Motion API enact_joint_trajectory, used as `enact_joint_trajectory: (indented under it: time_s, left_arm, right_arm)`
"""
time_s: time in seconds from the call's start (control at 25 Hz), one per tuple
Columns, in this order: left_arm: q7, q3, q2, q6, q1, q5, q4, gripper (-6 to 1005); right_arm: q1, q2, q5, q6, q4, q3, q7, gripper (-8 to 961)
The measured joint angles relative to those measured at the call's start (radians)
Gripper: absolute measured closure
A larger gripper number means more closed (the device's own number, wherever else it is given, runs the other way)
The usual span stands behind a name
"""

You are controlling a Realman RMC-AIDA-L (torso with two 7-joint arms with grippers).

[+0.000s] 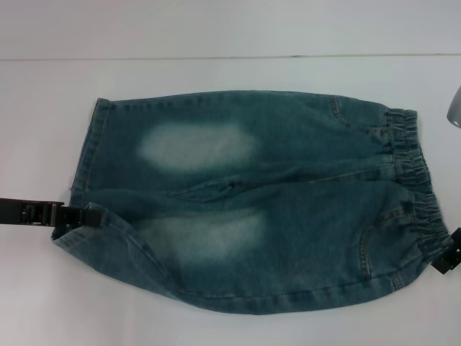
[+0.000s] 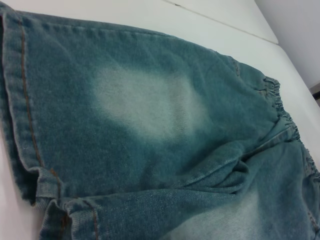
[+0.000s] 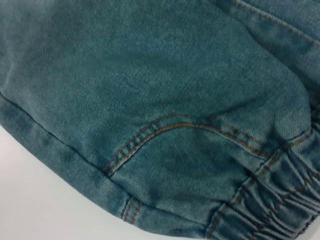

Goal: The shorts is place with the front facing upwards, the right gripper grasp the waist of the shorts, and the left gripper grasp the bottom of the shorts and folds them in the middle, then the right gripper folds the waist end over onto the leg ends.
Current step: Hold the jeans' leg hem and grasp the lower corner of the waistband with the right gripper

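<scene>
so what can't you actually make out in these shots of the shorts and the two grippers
- Right gripper: in the head view only a black corner shows by the gathered elastic waist of the blue-green washed denim shorts; the frame edge cuts off the rest, so its grip is unreadable.
- Left gripper: its tips meet the near leg hem; the fabric hides whether they pinch it.
- Both wrist views: no fingers visible, only denim.
- Grey object: cut off, unidentifiable.

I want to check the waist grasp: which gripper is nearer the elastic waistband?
Right. The right gripper is at the waistband's near corner; the left gripper is at the leg hem, the shorts' opposite end.
</scene>
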Motion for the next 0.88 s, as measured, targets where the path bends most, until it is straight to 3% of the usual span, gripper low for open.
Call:
enact_joint_trajectory:
  time_s: [0.88]
  left_arm:
    - [0.000,0.004,-0.003,-0.009,0.000,0.000,-0.002,972]
  right_arm:
    - [-0.006,-0.011,0.057,-0.009,0.010,0.102,-0.052,163]
